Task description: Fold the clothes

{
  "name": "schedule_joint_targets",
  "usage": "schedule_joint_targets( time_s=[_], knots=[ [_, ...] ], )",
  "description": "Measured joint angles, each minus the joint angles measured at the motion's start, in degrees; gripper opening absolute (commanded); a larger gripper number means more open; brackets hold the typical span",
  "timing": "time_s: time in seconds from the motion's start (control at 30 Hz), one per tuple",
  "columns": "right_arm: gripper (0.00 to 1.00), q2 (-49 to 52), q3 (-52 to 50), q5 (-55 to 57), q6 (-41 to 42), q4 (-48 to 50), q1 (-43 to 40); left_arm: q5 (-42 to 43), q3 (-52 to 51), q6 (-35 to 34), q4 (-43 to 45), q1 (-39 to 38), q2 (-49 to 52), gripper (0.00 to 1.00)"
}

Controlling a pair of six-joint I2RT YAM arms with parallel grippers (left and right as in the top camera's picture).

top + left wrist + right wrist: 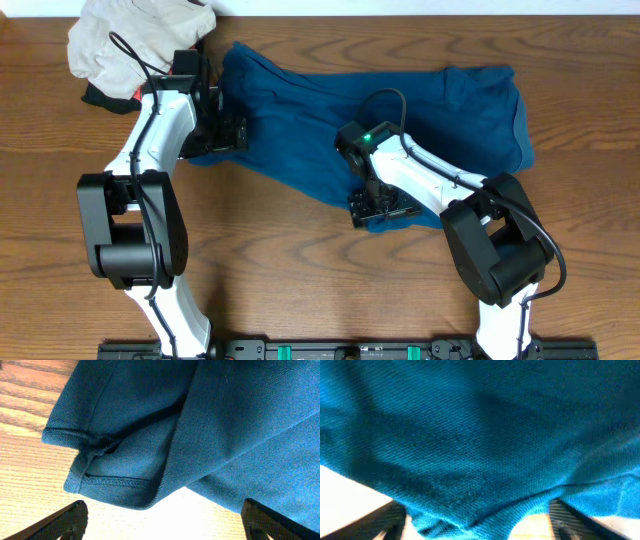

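Underneath everything, brown wood table [300,285]; across its far half, teal shirt [450,110], rumpled and partly doubled over, spread from far left-centre to the right, one lobe dipping toward the near middle.

Over the left side, left arm [150,150], white and black, bent toward the shirt's left end; over the right side, right arm [440,185], bent toward that near lobe.

At the far left corner, pale garment [130,35], bunched, just beside the shirt; touching or not, cannot tell; under its near edge, black cloth [100,97] and a sliver of orange-red cloth [138,93].

At the shirt's left edge, left gripper [225,132]; from its wrist camera, left gripper [162,517] spread wide, dark fingers [70,517] at both bottom corners, nothing pinched; just ahead, shirt [225,425] with a stitched hem [115,480] folded over itself on bare wood.

At the near lobe, right gripper [380,208]; from its wrist camera, right gripper [477,520] parted too, fingers [570,517] on either side of a drooping edge of shirt [480,435]; cloth between them, not visibly pinched.
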Motion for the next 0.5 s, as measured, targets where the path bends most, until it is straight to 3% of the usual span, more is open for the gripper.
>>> schedule_joint_targets(
  time_s=[0.1,0.13,0.5],
  knots=[
    [0.34,0.0,-0.1,0.2,0.1,-0.4,0.0,0.0,0.0,0.0,0.0,0.0,0.0,0.98],
    [0.3,0.0,-0.1,0.3,0.2,-0.7,0.0,0.0,0.0,0.0,0.0,0.0,0.0,0.98],
    [0.12,-0.2,0.0,7.6,4.4,-12.8,0.0,0.0,0.0,0.0,0.0,0.0,0.0,0.97]
  ],
)
